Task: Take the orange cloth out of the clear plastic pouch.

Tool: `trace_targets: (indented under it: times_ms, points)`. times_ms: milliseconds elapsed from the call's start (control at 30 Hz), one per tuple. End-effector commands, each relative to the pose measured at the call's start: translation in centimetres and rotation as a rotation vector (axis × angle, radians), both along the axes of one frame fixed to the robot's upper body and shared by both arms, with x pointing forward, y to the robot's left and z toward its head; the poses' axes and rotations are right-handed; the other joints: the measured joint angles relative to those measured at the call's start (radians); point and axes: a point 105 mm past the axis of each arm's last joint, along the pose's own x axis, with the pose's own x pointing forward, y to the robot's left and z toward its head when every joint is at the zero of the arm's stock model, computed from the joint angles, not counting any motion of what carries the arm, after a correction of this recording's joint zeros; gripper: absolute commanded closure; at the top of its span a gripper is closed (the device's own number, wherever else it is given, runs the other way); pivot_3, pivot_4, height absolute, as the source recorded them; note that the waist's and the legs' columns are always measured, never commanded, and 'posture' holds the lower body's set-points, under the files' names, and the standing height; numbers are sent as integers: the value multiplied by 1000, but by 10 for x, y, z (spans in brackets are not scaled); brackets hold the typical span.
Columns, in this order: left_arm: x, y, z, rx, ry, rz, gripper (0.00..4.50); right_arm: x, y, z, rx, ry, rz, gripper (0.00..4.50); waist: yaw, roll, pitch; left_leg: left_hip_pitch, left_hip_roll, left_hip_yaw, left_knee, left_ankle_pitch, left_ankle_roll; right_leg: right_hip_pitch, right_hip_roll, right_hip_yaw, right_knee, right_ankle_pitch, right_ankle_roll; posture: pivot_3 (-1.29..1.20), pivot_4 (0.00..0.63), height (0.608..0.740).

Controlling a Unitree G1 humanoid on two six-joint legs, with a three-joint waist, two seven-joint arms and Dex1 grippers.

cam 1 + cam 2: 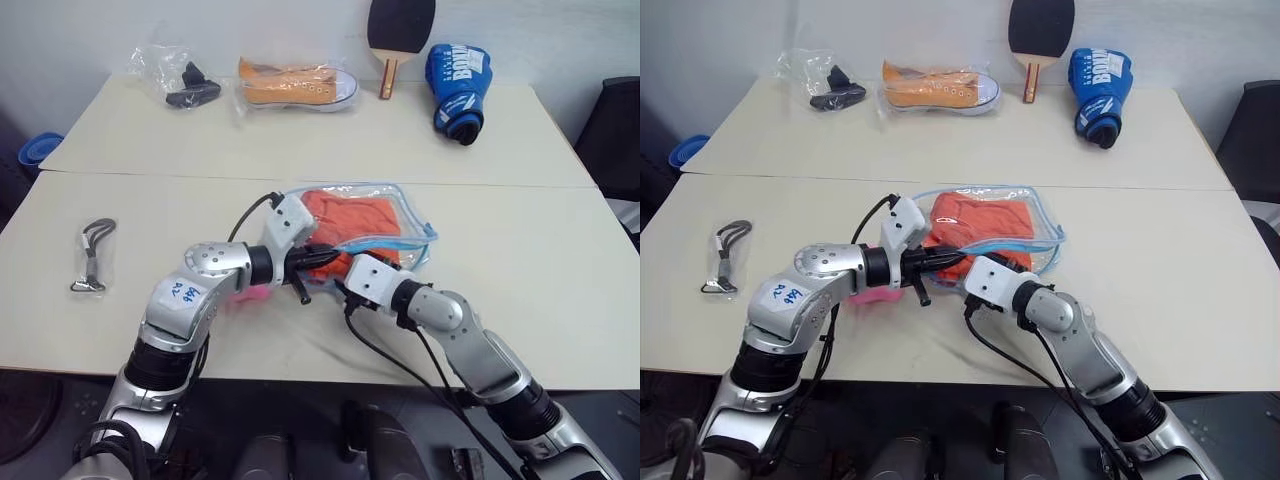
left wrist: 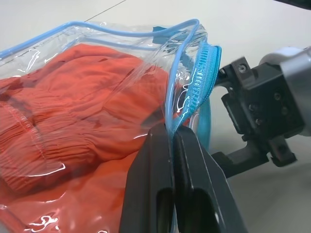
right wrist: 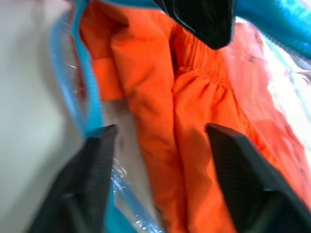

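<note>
The clear plastic pouch [image 1: 418, 236] with light blue edging lies in the middle of the near table, its zipper mouth facing me. The orange cloth [image 1: 352, 214] sits bunched inside it. My left gripper [image 2: 172, 132] is shut on the pouch's blue-edged upper lip [image 2: 181, 73] and holds the mouth up. My right gripper [image 3: 160, 131] stands open at the mouth, just to the right of the left one. Its two black fingers [image 3: 92, 160] straddle a fold of the orange cloth [image 3: 194, 136] without closing on it.
A pink plush [image 1: 256, 294] lies under my left forearm. A grey strap with a clip [image 1: 92, 255] rests at the left. On the far table are a thin clear bag with a black item [image 1: 182, 82], a wrapped orange sneaker [image 1: 296, 86], a paddle [image 1: 398, 32] and a blue boxing glove [image 1: 457, 86].
</note>
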Motion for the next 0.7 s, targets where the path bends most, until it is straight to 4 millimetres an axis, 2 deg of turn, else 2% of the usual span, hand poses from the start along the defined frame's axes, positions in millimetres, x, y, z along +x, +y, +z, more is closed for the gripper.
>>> trace_targets:
  times_ms: [33,333,433,533,700]
  points:
    - [-1,-7,16,-26,-57,-30,4500,1,5,2,-17,-34,2,166,-1,0,0,0,0,0,0,0,0,0,0,0,0,0,0,0,150,740]
    - [-2,-12,21,-44,-63,-38,4500,23,5,-3,5,-26,-71,166,-9,0,0,0,0,0,0,0,0,0,0,0,0,0,0,0,150,740]
    - [-3,-13,21,-49,-63,-37,4500,27,3,-10,-21,-22,-78,736,-8,0,0,0,0,-1,1,0,0,0,-1,0,0,0,0,0,150,740]
    - [-2,-12,22,-53,-63,-29,4500,29,-2,-16,-64,-27,-89,1673,-7,0,0,0,0,-1,1,0,0,1,-1,0,0,0,0,0,150,740]
    - [0,-11,22,-58,-63,-17,4500,36,-7,-18,-10,5,-140,1673,-8,0,0,0,0,-1,1,0,0,1,-1,0,0,0,0,0,150,740]
